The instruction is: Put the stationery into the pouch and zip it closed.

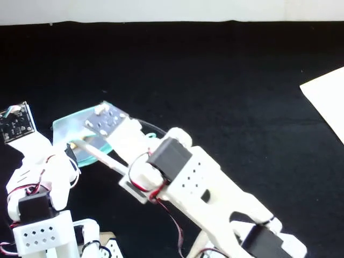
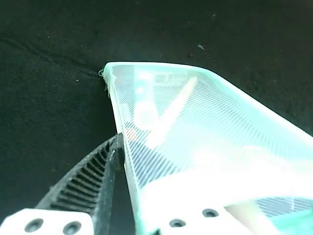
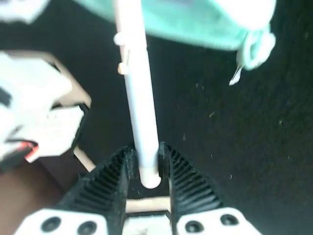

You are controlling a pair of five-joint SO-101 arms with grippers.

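A translucent teal pouch lies on the black cloth at the left; its ribbed wall rises close in front of the left wrist camera. My left gripper is shut on the pouch's edge, with the black jaw outside the wall, and it sits low at the pouch. My right gripper is shut on the rear end of a white pen. The pen slants up to the pouch's mouth. A pale stick shape shows through the pouch wall. The teal zipper pull hangs off the pouch's end.
The right arm stretches across from the lower right and covers part of the pouch. The left arm's white body stands close beside the pen. A white sheet lies at the right edge. Black cloth lies open at the back.
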